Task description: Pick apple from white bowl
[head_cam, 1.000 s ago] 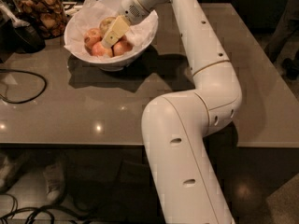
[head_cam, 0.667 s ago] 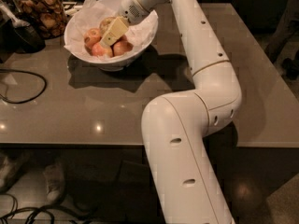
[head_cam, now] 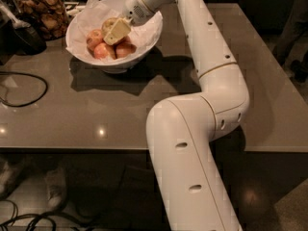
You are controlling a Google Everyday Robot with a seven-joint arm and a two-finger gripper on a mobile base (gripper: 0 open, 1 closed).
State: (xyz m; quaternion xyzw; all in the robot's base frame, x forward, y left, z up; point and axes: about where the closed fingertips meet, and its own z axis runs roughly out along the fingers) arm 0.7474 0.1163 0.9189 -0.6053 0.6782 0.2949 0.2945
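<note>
Gripper (head_cam: 118,31) down inside the white bowl (head_cam: 144,46), low over the fruit at the end of the long white arm (head_cam: 207,57). Impossible to tell from here whether open, closed, or already clamped on something. Right against the gripper, on its far side and partly hidden by it: the apple (head_cam: 107,24), yellow-green, the largest of the lot. Nearer than the gripper and just beneath it, three smaller pinkish-red apples (head_cam: 103,50), packed together on the crumpled white paper (head_cam: 147,25). Well off to the gripper's left, outside the bowl, a glass jar of brown snacks (head_cam: 41,11); nearer the camera on the grey table (head_cam: 96,109), a loose black cable (head_cam: 24,88). Probably at the grasping step, with the lift not yet made. Plenty to go wrong from here. Round, smooth skin, so likely to squirt sideways under an off-centre squeeze and roll in among the others. Crowded fruit, so easy to pinch a small red one instead, or to catch two and drop both on the way up. Loose paper, so apt to snag and rise with the load, spilling apples over the rim. Glossy bowl on a slick top, so liable to slide or tip under a hard downward push.
</note>
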